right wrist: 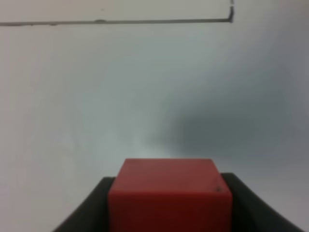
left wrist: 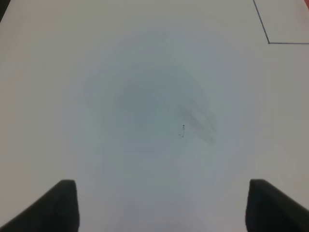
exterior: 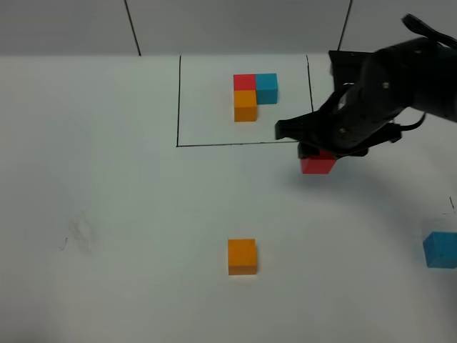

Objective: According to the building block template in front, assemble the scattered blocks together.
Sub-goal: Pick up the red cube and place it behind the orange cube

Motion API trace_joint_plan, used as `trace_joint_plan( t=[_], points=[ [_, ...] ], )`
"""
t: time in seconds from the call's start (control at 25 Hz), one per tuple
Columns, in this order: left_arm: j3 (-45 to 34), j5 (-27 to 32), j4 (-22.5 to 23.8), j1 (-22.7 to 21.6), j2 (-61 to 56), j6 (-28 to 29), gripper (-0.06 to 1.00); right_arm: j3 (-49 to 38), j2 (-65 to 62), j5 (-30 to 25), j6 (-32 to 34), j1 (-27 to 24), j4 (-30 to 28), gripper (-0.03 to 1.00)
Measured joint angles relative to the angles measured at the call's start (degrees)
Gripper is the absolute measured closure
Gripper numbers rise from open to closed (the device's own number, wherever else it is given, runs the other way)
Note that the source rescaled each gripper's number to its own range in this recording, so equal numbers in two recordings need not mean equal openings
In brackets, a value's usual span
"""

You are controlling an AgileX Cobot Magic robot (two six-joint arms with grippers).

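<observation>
— The template point(exterior: 251, 93)?
— Red, blue and orange cubes touching in an L, inside the black frame point(exterior: 178, 100).
— The loose ones?
— Orange cube point(exterior: 242, 256) near the bench's point(exterior: 128, 214) middle, blue cube point(exterior: 440, 249) at its right edge, red cube point(exterior: 318, 165) clamped in the right tool point(exterior: 318, 154), just outside the frame.

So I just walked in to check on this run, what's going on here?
The right end effector is shut on the red cube, just outside the near right corner of the black frame around the template. The orange cube sits alone mid-table, and the blue cube lies far right. Nothing is assembled yet. The left end effector is open and empty over the bare table.
</observation>
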State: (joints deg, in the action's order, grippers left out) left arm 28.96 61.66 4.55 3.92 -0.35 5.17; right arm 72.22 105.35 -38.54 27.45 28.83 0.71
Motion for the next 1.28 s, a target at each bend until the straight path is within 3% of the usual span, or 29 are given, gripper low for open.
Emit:
trace_joint_plan(
  t=[0.24, 0.36, 0.68, 1.28],
  points=[
    [0.0, 0.0, 0.0, 0.0, 0.0, -0.2, 0.35, 5.8, 4.7, -6.4, 24.2, 12.3, -18.2, 0.71],
    [0.0, 0.0, 0.0, 0.0, 0.0, -0.2, 0.35, 7.3, 5.5, -7.7, 30.5, 15.8, -22.1, 0.71],
    [0.0, 0.0, 0.0, 0.0, 0.0, -0.2, 0.35, 7.9, 8.8, -6.9, 29.5, 17.5, -17.7, 0.71],
    [0.0, 0.0, 0.0, 0.0, 0.0, -0.2, 0.35, 7.9, 10.1, -5.5, 28.9, 21.8, -15.7, 0.71]
  ],
)
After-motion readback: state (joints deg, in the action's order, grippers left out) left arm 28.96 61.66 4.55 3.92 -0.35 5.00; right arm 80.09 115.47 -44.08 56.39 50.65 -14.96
